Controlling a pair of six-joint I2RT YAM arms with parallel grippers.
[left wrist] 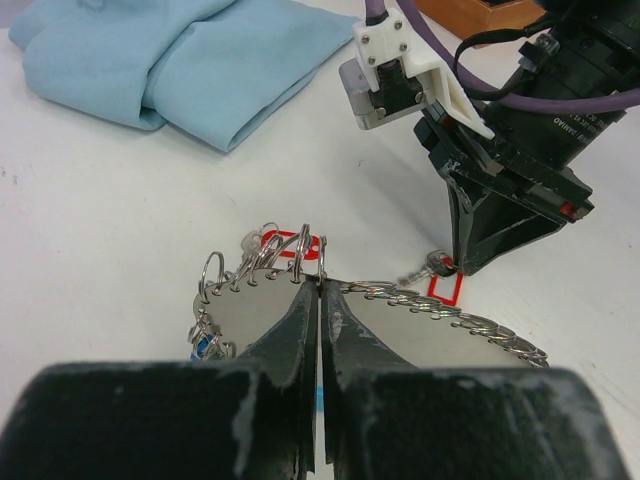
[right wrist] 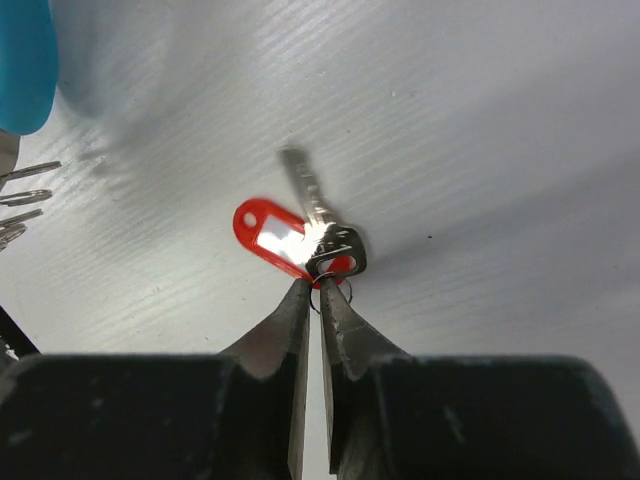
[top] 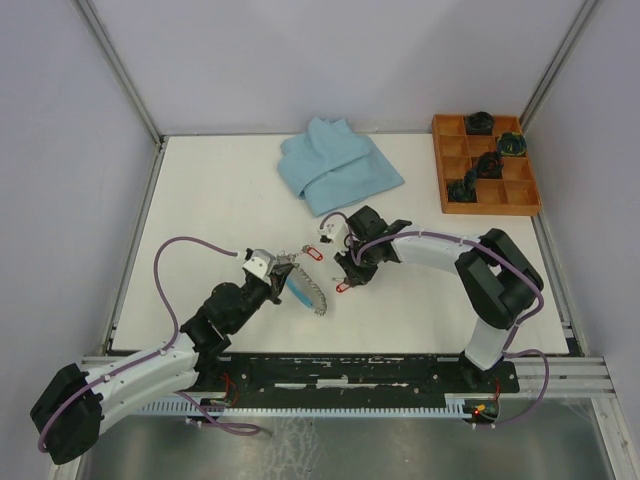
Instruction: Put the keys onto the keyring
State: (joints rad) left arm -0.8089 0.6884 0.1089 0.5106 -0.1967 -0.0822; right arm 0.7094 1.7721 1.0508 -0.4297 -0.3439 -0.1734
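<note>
Judging the task partly done: left jaws clenched on the keyring (left wrist: 440, 300), near the middle of the desk (top: 220, 200), one red tag (left wrist: 290, 245) among its small loops (attachment unclear). Right jaws pinch another red-tagged key (right wrist: 310, 215), flat on the desk, not yet threaded.

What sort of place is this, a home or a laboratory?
Probably a robotics laboratory cell: a white table enclosed by plain panels, a left arm and right arm bolted at its near edge, and a wooden compartment tray.
</note>
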